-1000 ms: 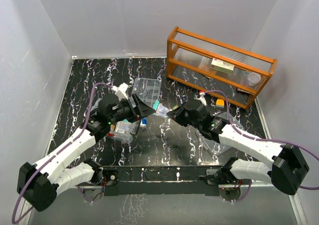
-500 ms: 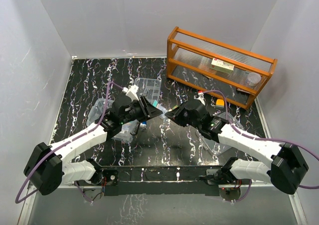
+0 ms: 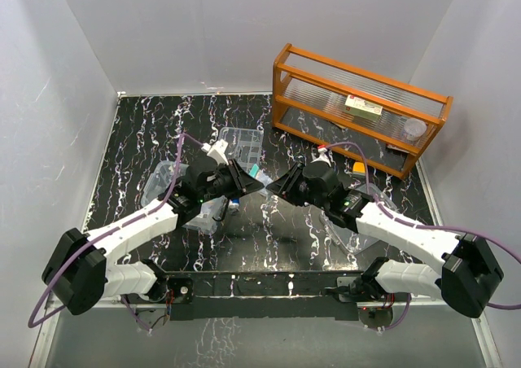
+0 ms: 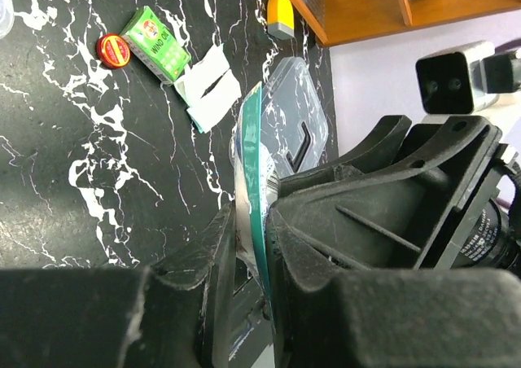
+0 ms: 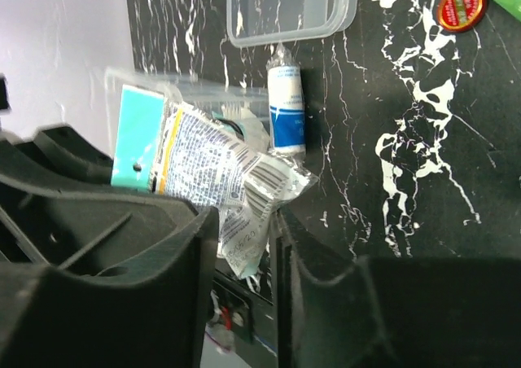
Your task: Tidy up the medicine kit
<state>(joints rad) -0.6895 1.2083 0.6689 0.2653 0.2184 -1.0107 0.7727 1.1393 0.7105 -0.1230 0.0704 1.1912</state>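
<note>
The left gripper (image 4: 252, 212) clamps the teal-headed packet (image 5: 207, 160); whether the right gripper (image 5: 244, 224) grips it too, I cannot tell. Confirm one firm hold, then carry it to the medicine kit box (image 3: 160, 181) at 9 o'clock

black marble table (image 3: 138, 132), orange rack (image 3: 362, 111) back rt, clear tray (image 3: 241, 145), green box (image 4: 155, 44), red tin (image 4: 112, 49)

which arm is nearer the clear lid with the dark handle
Right. The right arm lies directly over the lid; the left arm reaches only to the table centre.
</note>
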